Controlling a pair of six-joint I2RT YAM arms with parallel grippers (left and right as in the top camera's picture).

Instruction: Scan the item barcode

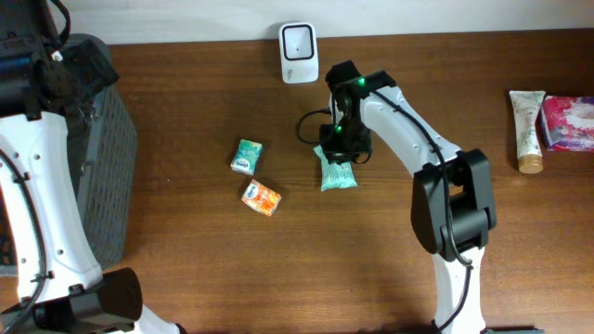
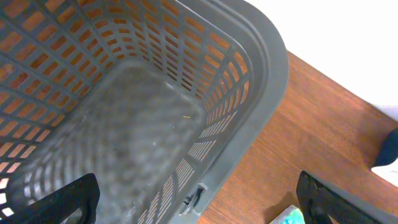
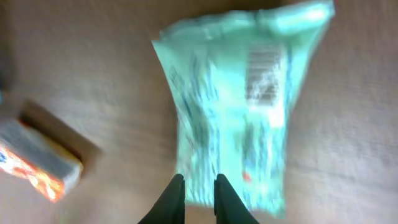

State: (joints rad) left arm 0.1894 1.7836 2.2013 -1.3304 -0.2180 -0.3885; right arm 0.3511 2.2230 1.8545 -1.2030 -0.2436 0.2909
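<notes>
Right gripper point(image 3: 198, 179) over blurred mint packet point(image 3: 242, 112)

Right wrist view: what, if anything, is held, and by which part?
Cannot be told: the right end effector, nearly closed, sits at one end edge of the green packet; grip unclear.

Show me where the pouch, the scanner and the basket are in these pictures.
pouch point(image 3: 236, 106): right wrist view, middle of its printed face.
scanner point(image 1: 298, 42): overhead view, centre of its white front.
basket point(image 2: 273, 74): left wrist view, on its grey rim.
</notes>
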